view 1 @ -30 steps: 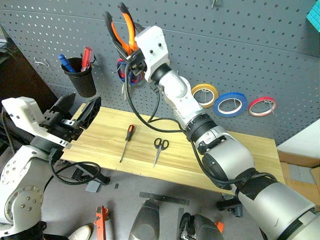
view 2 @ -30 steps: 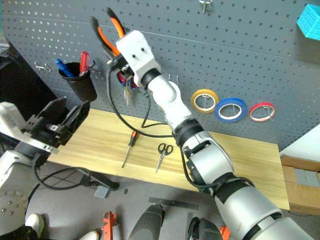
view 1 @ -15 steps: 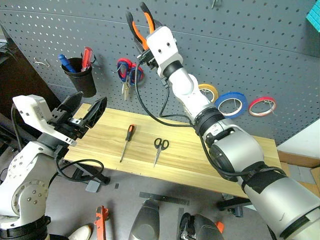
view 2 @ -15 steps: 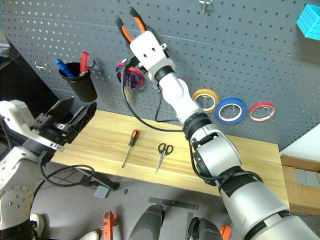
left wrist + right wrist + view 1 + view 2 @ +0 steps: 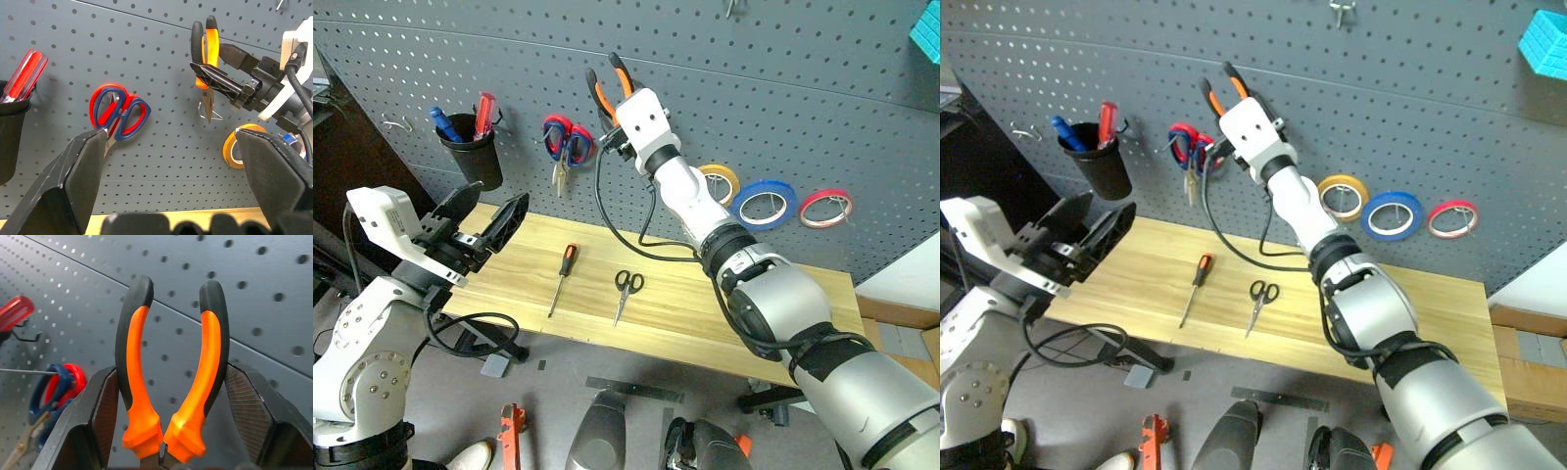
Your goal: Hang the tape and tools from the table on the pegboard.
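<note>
Right jaws clamped on pliers (image 5: 610, 85), handles up; left jaws apart. Line handles over hook (image 5: 210, 113) on pegboard (image 5: 783, 78) before release.

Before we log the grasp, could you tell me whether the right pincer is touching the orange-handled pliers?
Touching. In the right wrist view the right pincer has its two fingers pressed against the outer sides of the orange-handled pliers, with no gap showing.

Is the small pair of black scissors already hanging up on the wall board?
No, the black-handled scissors lie flat on the wooden table, beside the screwdriver.
</note>
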Tool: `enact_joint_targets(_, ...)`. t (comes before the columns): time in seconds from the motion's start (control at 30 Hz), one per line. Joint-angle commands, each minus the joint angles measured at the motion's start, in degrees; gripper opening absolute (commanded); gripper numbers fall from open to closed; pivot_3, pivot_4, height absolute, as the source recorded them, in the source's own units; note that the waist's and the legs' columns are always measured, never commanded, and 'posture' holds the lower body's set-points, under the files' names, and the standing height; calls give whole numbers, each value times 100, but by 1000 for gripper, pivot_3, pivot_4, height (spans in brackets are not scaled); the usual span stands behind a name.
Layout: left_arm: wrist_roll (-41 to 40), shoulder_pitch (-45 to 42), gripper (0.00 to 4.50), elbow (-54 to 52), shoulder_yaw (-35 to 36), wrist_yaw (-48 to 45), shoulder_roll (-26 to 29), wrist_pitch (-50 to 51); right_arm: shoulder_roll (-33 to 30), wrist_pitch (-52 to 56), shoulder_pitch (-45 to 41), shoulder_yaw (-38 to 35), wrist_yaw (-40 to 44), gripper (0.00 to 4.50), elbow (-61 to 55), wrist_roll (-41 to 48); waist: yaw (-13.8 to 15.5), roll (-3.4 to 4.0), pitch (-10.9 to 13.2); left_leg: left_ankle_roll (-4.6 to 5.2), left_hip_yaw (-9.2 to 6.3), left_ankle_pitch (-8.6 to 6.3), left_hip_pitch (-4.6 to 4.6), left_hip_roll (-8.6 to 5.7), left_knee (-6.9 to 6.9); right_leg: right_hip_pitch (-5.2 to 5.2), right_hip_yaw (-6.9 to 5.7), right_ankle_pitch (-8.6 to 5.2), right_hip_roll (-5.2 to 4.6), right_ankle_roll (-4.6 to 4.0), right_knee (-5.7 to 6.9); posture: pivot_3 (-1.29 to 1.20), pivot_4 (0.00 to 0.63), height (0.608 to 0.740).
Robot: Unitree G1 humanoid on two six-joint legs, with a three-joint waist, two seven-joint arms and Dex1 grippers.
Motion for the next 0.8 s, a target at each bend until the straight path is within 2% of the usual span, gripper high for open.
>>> enact_joint_targets(0.03, -6, -67, 4500, -65, 81, -100, 66, -41, -84, -29, -254, -144, -131, 2775, -137, 69, -2, 0, 0, 0, -1, 0, 1, 1, 5, -1, -1, -3, 0, -4, 8, 435, 111, 740)
enact_joint_targets(0.27, 50, -146, 4500, 23, 44, -150, 68, -51, -69, 158, -385, -435, -95, 2775, -118, 310, -14, 4, 2, 0, -7, 0, -3, 7, 46, 4, -7, -12, 7, 10, 21, 430, 113, 740)
enact_joint_targets(0.8, -23, -11, 4500, -121, 187, -142, 102, 44, -83, 166, -247, -494, -138, 2775, 129, 282, -6, 6, 4, 1, -7, -1, -5, 7, 55, 7, -5, -9, 6, 16, 21, 455, 129, 740)
